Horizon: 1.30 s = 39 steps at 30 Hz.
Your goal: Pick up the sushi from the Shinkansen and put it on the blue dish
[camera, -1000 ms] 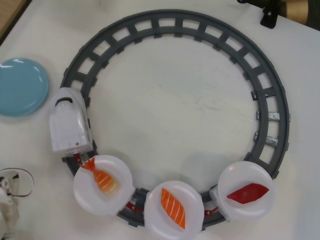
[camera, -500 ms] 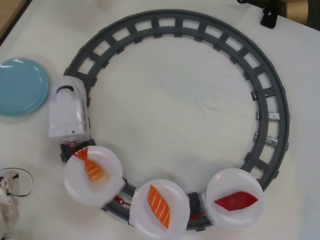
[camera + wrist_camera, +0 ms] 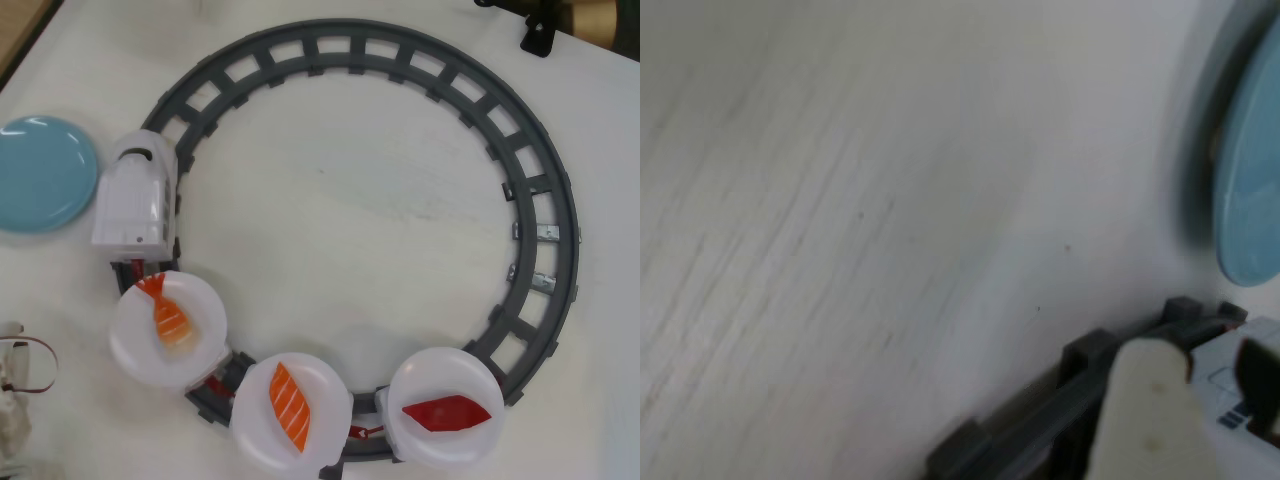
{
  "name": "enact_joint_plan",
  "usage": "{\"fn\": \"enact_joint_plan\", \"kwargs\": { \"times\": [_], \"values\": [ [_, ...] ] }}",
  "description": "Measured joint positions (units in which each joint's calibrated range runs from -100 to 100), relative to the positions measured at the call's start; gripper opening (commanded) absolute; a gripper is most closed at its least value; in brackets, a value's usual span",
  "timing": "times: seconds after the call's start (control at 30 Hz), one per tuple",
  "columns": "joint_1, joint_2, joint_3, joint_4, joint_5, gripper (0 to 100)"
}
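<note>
In the overhead view the dark-red diamond sushi (image 3: 446, 412) lies flat on the last white plate (image 3: 408, 385), at the bottom right of the grey track (image 3: 545, 200). The white Shinkansen (image 3: 135, 200) stands on the left side of the track, nose up, pulling the plates. Left of it, off the track, sits the blue dish (image 3: 40, 172). In the blurred wrist view, one cream fingertip (image 3: 1150, 405) of my gripper shows low over the track (image 3: 1040, 430), beside the Shinkansen (image 3: 1225, 385), with the blue dish (image 3: 1255, 190) at the right edge. The other finger is hidden.
Two more white plates carry an orange shrimp piece (image 3: 165, 315) and an orange striped slice (image 3: 290, 405). A black clamp (image 3: 538, 30) stands at the top right. A white part with a red wire (image 3: 20, 365) is at the bottom left.
The train has run clockwise along the track. The engine moved up the left side and the plates, with the sushi, slid left along the bottom.
</note>
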<state>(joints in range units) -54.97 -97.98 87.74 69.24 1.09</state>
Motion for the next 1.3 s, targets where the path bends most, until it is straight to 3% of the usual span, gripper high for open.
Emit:
{"fn": "enact_joint_plan", "kwargs": {
  "times": [0.27,0.67,1.07,1.3],
  "values": [
    [0.1,4.6,-3.4,-0.2,0.0,11],
    [0.2,28.2,-25.4,-1.0,-0.4,11],
    [12.3,54.8,-45.2,-1.0,-3.6,11],
    [15.5,62.8,-56.2,5.0,-5.5,25]
  ]
}}
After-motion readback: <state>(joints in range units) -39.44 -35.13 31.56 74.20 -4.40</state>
